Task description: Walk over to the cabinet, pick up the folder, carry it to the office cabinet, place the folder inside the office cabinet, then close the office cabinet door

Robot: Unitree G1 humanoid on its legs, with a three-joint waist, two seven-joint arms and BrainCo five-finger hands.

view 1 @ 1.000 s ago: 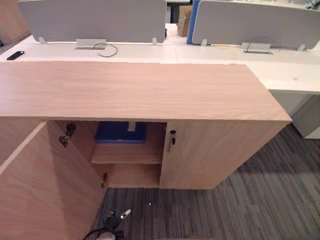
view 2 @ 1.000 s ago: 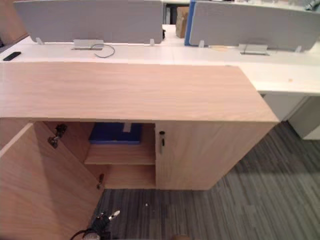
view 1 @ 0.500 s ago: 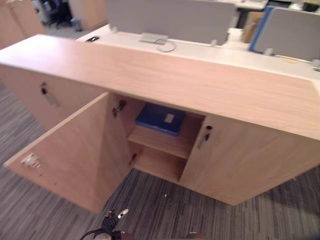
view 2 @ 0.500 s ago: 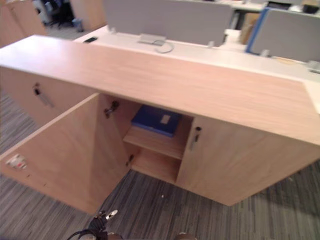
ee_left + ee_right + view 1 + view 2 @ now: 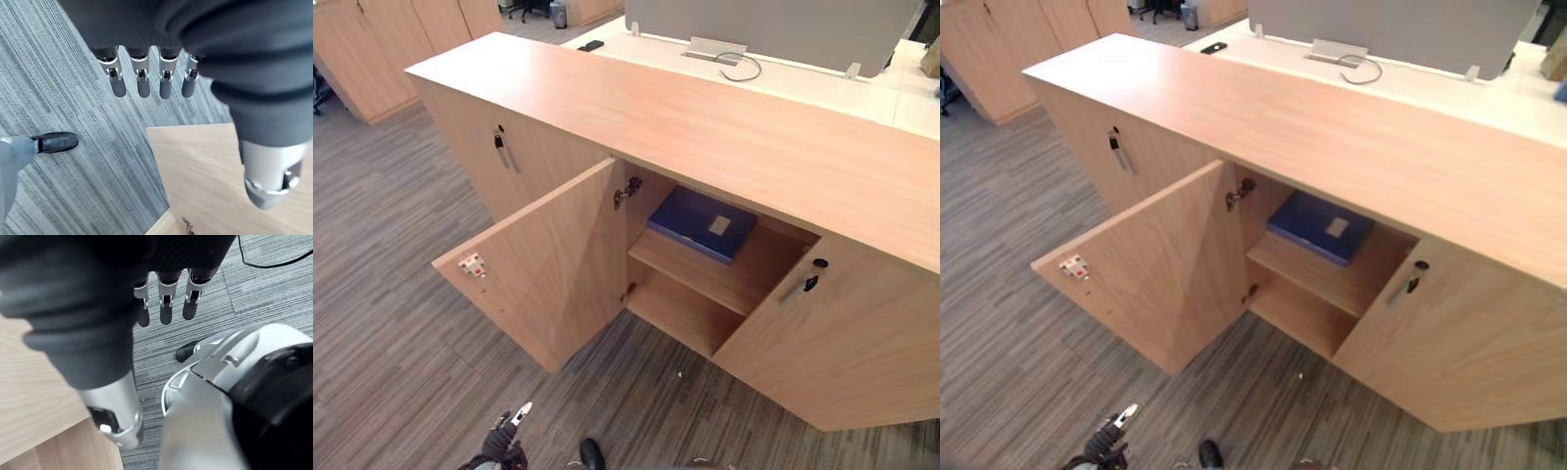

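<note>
1. Your view shifted; the folder [image 5: 702, 223] lay unmoved on the upper shelf [image 5: 697, 271] of the cabinet [image 5: 724, 137].
2. Your left hand [image 5: 142, 73] and right hand [image 5: 166, 303] hung straight-fingered, empty.
3. Only the door [image 5: 548, 264] seemed left to close.

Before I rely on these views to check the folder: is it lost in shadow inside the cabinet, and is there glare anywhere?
Left eye view: the blue folder on the upper shelf sits in the shade of the cabinet top, yet its pale label stays plain to see; the space under the shelf is darker. Right eye view: the cabinet top is unevenly lit, with glare toward its far left end.
</note>
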